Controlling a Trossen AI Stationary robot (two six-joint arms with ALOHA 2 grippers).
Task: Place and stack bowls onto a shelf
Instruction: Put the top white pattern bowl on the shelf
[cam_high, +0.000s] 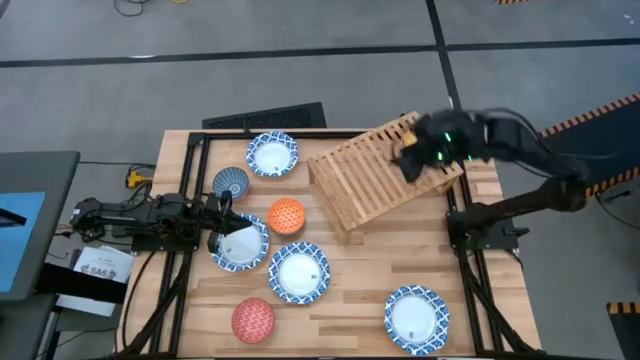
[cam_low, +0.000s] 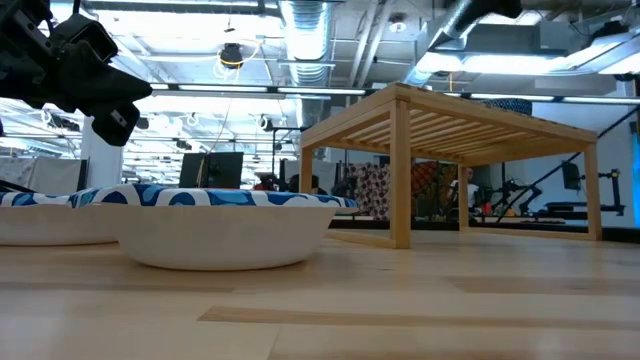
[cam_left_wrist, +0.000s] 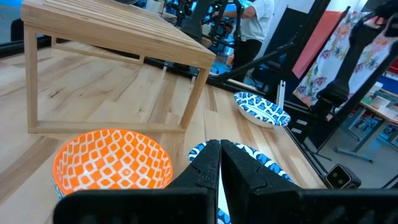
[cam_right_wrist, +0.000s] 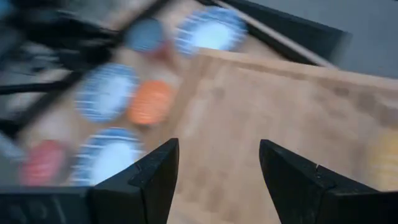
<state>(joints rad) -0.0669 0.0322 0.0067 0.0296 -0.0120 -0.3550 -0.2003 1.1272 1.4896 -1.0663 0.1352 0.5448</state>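
Currently the right gripper (cam_right_wrist: 214, 180), jaws apart and empty, hovers over the slatted light-wood shelf (cam_high: 385, 170), which holds a yellow bowl. The left gripper (cam_left_wrist: 219, 168), closed, sits beside the orange patterned bowl (cam_left_wrist: 112, 163). Risk: a closed gripper descending would knock this bowl across the counter (cam_high: 340, 315).

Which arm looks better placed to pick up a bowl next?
Probably the left: its gripper sits shut over a blue-and-white bowl beside the orange bowl. The right gripper is open above the shelf, near the yellow bowl there but away from the other bowls.
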